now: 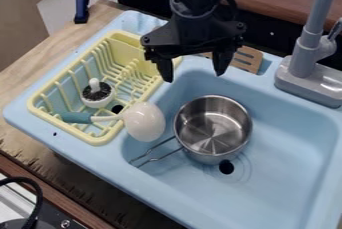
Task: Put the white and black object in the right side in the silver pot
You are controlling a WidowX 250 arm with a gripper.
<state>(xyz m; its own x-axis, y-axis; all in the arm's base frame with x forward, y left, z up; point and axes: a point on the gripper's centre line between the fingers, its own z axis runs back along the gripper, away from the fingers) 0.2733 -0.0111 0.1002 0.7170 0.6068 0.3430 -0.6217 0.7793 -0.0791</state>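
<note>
The gripper [194, 76] hangs wide and empty, presumably to straddle the object [97, 93], knob up in the rack [99, 139]; the pot [207, 156] sits mouth-up to receive it.

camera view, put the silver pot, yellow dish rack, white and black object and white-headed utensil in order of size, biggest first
Largest to smallest, as they look here:
1. yellow dish rack
2. silver pot
3. white-headed utensil
4. white and black object
</note>
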